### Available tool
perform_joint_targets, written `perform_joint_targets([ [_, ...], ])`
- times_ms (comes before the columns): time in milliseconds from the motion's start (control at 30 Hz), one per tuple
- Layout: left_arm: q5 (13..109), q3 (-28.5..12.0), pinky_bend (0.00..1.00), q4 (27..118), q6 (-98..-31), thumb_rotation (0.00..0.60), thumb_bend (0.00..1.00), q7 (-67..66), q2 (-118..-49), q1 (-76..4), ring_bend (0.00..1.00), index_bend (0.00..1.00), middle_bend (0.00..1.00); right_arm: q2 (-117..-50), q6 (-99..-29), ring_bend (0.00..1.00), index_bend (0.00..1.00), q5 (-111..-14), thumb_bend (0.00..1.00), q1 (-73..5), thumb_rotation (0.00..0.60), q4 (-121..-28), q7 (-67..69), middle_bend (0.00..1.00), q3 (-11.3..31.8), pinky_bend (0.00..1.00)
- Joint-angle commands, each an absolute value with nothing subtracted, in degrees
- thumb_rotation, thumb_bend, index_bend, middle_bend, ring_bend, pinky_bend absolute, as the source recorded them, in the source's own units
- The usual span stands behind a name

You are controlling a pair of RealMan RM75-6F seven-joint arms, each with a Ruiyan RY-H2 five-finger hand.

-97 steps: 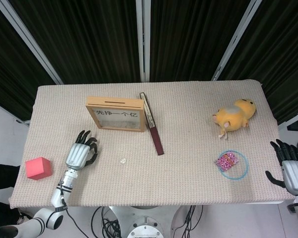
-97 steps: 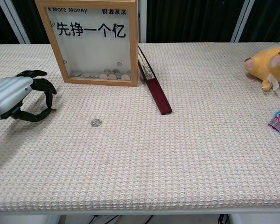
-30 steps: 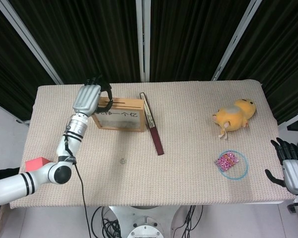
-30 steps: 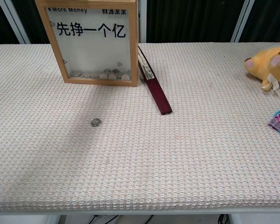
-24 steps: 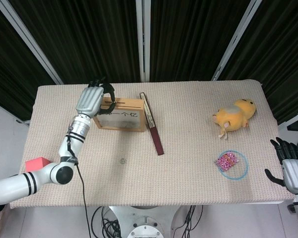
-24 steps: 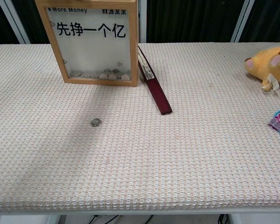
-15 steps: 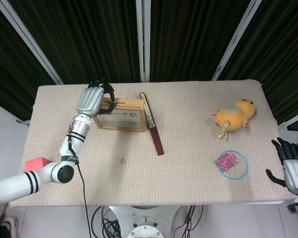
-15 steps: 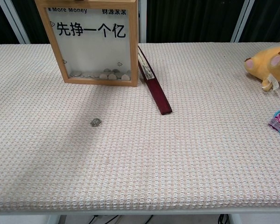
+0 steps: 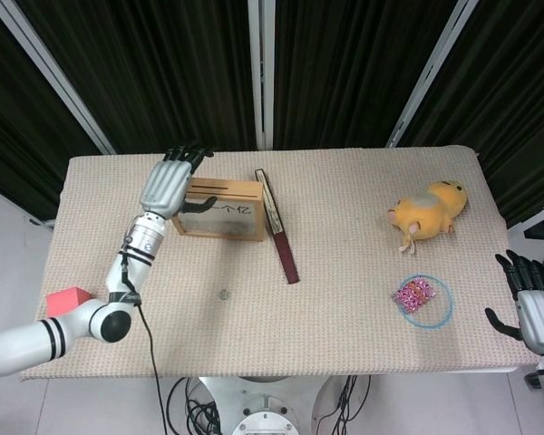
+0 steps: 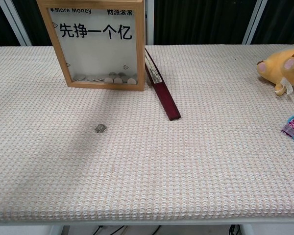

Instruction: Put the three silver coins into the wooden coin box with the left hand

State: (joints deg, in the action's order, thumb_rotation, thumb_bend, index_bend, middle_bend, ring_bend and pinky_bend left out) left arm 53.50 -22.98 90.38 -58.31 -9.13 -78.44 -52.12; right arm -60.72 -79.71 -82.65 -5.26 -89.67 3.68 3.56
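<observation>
The wooden coin box (image 9: pixel 225 209) stands at the back left of the table, its glass front with black lettering facing me; the chest view shows the box (image 10: pixel 95 45) with several silver coins (image 10: pixel 110 77) lying on its floor. One silver coin (image 9: pixel 224 294) lies on the cloth in front of the box, also seen as a coin (image 10: pixel 100 128) in the chest view. My left hand (image 9: pixel 170 181) hovers over the left end of the box's top, fingers spread, nothing visible in them. My right hand (image 9: pixel 535 304) hangs off the table's right edge, fingers apart and empty.
A dark red flat case (image 9: pixel 278 228) lies flat by the box's right side. A yellow plush toy (image 9: pixel 428 208) lies at the right, with a blue ring around a pink packet (image 9: pixel 422 299) in front of it. A red cube (image 9: pixel 70 302) sits at the left edge.
My left hand rose from the cloth near the coin to the top of the box, and its curled fingers have now spread apart. The coin on the cloth has not moved.
</observation>
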Motion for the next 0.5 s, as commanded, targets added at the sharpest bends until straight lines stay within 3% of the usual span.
perform_joint_targets([
  [33, 60.1, -21.4, 0.0, 97.4, -63.2, 0.6, 0.23, -8.9, -76.1, -49.3, 0.05, 0.16, 0.2, -60.7, -79.7, 0.0, 0.0, -82.7, 0.23, -5.3, 0.6, -89.7, 3.5, 0.0, 3.6, 0.0],
  [267, 79.4, -7.7, 0.02, 108.4, -74.2, 0.6, 0.24, -13.8, -74.6, -39.7, 0.05, 0.2, 0.23, -61.7, -78.5, 0.0, 0.0, -82.4, 0.23, -5.7, 0.6, -89.1, 3.2, 0.0, 3.3, 0.0],
  [500, 89.8, 2.7, 0.02, 98.6, -77.5, 0.6, 0.24, -15.1, -81.3, -33.4, 0.05, 0.23, 0.24, -61.6, -79.8, 0.0, 0.0, -83.7, 0.23, -5.5, 0.6, -90.0, 2.5, 0.0, 3.1, 0.0],
])
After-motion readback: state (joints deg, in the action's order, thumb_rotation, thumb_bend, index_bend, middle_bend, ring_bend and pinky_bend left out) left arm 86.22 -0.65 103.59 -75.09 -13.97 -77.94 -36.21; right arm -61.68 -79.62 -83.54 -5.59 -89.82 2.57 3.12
